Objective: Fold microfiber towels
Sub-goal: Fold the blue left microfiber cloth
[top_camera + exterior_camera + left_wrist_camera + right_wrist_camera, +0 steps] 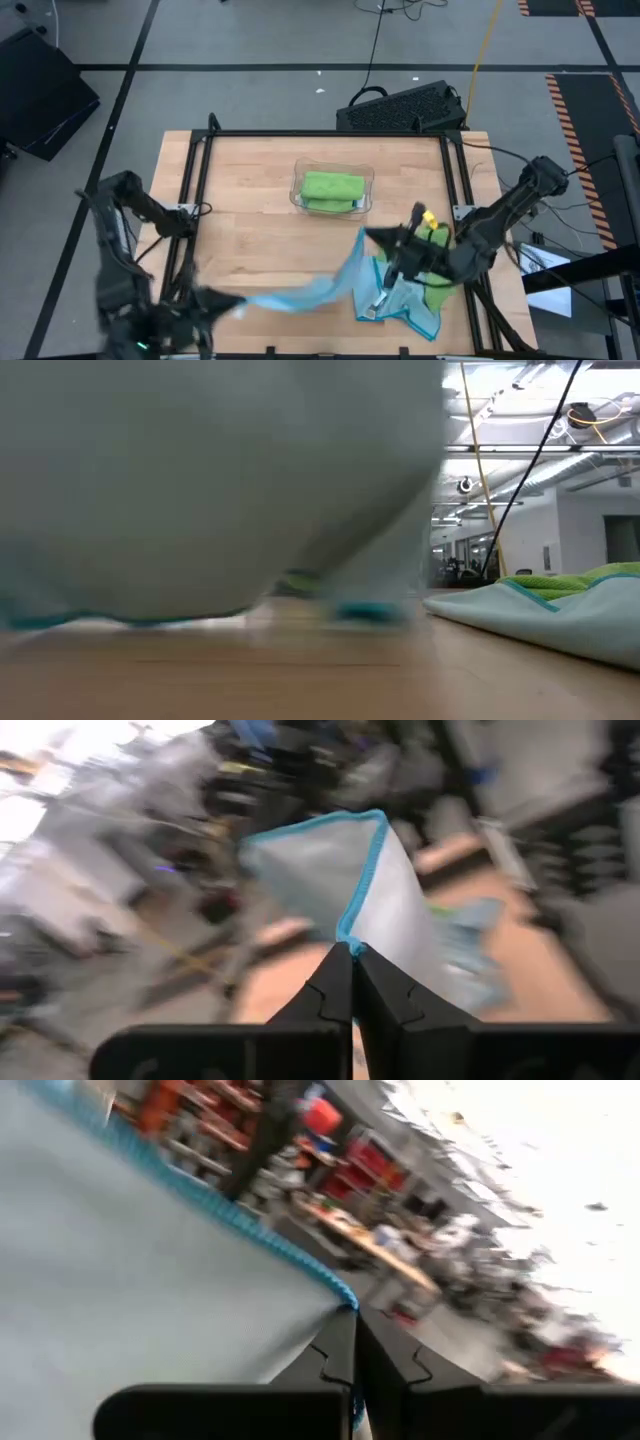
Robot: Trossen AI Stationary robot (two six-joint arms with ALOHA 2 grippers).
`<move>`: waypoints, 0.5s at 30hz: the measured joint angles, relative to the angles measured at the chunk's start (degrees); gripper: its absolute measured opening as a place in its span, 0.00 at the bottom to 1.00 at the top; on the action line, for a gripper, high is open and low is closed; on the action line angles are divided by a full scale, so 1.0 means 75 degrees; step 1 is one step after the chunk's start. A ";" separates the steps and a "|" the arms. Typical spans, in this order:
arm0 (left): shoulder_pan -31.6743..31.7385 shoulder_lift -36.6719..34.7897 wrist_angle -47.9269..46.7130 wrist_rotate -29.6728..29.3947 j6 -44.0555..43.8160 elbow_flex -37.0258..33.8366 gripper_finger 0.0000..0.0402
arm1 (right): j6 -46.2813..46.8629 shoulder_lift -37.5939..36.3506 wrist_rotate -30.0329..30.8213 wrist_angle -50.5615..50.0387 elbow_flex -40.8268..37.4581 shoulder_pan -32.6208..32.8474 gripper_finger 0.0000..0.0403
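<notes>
Both arms are on one light blue towel (320,285), and it hangs stretched between them above the worktop (250,215). The left pincer (205,300) sits near the front edge on the left, fingers pressed tight together on the towel's teal-bound hem; in the left wrist view that hem (362,885) runs straight up from the closed fingertips (352,982), with the pale cloth spreading away from them. The right pincer (385,240) is over toward the right side, clamped shut on the opposite end of the same towel, and its wrist view shows the bound edge (230,1215) meeting the fingers (352,1345) right at the tip. From the right pincer the cloth sags down and across toward the left pincer, twisted along the way.

Just beneath and beside the right pincer lies a heap of towels: another light blue towel (410,305) spread loosely, with a lime green towel (435,262) tucked under it on the far side. The low view catches that heap (560,605) resting flat on the wood, while the lifted cloth (200,480) fills most of the view close up.

Beyond both pincers, toward the back middle of the worktop, a clear plastic tray (297,192) holds a folded lime green towel (332,189).
</notes>
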 joint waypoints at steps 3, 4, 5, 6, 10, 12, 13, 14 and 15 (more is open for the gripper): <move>-0.0094 -0.0517 0.0128 -0.0986 0.0787 0.0178 0.03 | -0.0831 -0.0030 0.0404 -0.0040 0.0512 -0.0195 0.00; -0.0110 -0.0670 0.0113 -0.1156 0.0887 0.0185 0.03 | -0.0945 -0.0029 0.0465 -0.0031 0.0643 -0.0260 0.00; -0.0110 -0.0817 0.0109 -0.1197 0.0903 0.0185 0.03 | -0.1027 -0.0035 0.0505 -0.0033 0.0729 -0.0311 0.00; -0.0110 -0.0938 0.0116 -0.1196 0.0855 0.0139 0.03 | -0.1074 -0.0037 0.0523 -0.0033 0.0788 -0.0351 0.00; -0.0129 -0.1060 0.0092 -0.0942 0.0729 -0.0010 0.01 | -0.1017 -0.0018 0.0464 -0.0201 0.0800 -0.0307 0.00; -0.0175 -0.0973 0.0115 -0.0826 0.0475 -0.0030 0.02 | -0.0679 0.0022 0.0304 -0.0391 0.0800 -0.0168 0.00; -0.0177 -0.0939 0.0163 -0.0752 0.0255 -0.0030 0.02 | -0.0513 0.0057 0.0255 -0.0395 0.0800 -0.0088 0.00; -0.0173 -0.0897 0.0241 -0.0731 0.0007 -0.0030 0.02 | -0.0343 0.0118 0.0256 -0.0395 0.0800 -0.0001 0.00; -0.0153 -0.0837 0.0403 -0.0732 -0.0189 -0.0030 0.01 | -0.0190 0.0177 0.0250 -0.0391 0.0800 0.0084 0.00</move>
